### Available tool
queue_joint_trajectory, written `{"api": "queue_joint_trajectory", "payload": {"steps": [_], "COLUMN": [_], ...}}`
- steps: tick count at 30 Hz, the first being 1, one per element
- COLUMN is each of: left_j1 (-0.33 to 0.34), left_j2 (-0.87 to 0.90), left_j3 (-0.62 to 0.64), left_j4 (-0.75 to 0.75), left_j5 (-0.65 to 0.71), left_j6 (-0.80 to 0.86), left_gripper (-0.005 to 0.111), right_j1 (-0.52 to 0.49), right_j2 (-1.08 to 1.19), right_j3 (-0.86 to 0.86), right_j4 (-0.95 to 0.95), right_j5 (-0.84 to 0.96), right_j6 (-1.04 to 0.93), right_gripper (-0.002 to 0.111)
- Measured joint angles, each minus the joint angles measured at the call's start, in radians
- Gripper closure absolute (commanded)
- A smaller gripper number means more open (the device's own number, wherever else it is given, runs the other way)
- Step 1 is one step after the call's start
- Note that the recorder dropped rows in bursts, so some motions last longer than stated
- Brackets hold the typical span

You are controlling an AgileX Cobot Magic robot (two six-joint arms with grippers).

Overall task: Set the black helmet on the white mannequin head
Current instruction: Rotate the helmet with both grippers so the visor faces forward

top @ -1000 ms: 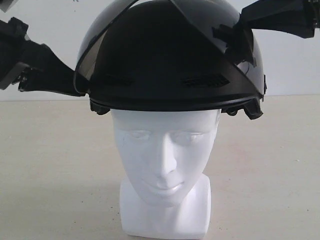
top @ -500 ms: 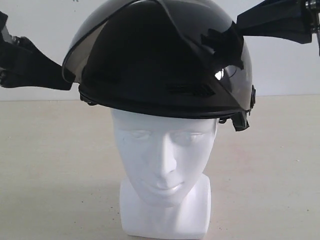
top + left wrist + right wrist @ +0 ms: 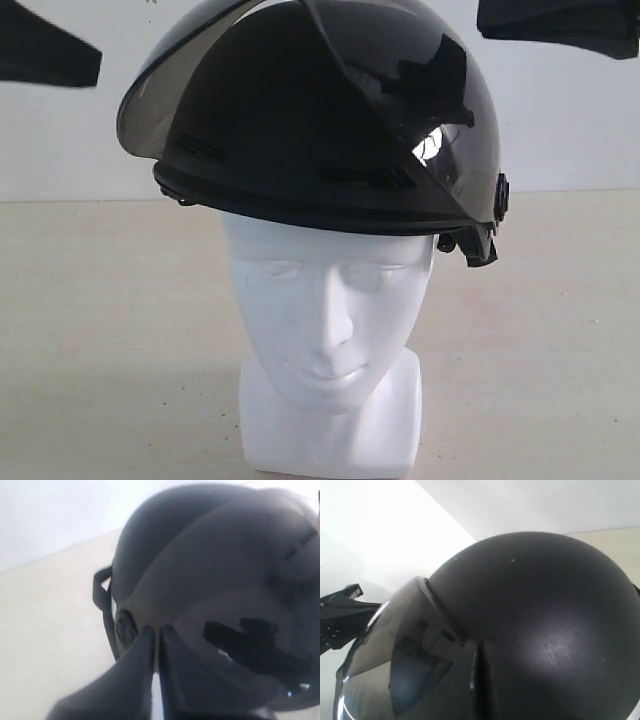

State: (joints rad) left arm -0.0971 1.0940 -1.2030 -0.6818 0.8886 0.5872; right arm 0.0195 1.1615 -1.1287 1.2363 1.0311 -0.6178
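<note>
Holds left end effector (image 3: 159,630) and right end effector (image 3: 476,647) high, off either side of black helmet (image 3: 300,110), both pinched together and empty, with helmet seated tilted on white mannequin head (image 3: 330,300).

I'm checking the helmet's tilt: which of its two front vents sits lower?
The right-hand vent in the exterior view sits lower on the black helmet; the left-hand vent rides higher.

The helmet (image 3: 310,130) sits tilted on the mannequin head (image 3: 328,320), which stands on the table (image 3: 540,350)
</note>
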Motion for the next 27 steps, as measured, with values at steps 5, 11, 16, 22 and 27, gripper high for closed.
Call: {"api": "queue_joint_trajectory", "payload": {"steps": [5,11,16,22,27], "left_j1": [0.0,-0.002,-0.002,0.0,0.002], "left_j2": [0.047,0.224,0.361,0.423,0.423], "left_j3": [-0.116,-0.238,-0.273,-0.284,-0.29], "left_j4": [-0.065,-0.181,-0.262,-0.31,-0.321], "left_j5": [-0.019,0.025,0.107,0.136,0.152], "left_j6": [-0.01,-0.001,0.031,0.071,0.087], "left_gripper": [0.102,0.102,0.102,0.102,0.102], "right_j1": [0.0,0.0,0.002,0.002,0.002], "right_j2": [-0.014,0.012,0.069,0.114,0.13], "right_j3": [0.0,0.0,0.0,0.0,0.0], "right_j4": [0.054,0.182,0.221,0.225,0.179], "right_j5": [-0.066,-0.073,-0.043,-0.002,0.019], "right_j6": [-0.002,-0.03,-0.041,-0.061,-0.061], "right_gripper": [0.108,0.108,0.108,0.108,0.108]}}
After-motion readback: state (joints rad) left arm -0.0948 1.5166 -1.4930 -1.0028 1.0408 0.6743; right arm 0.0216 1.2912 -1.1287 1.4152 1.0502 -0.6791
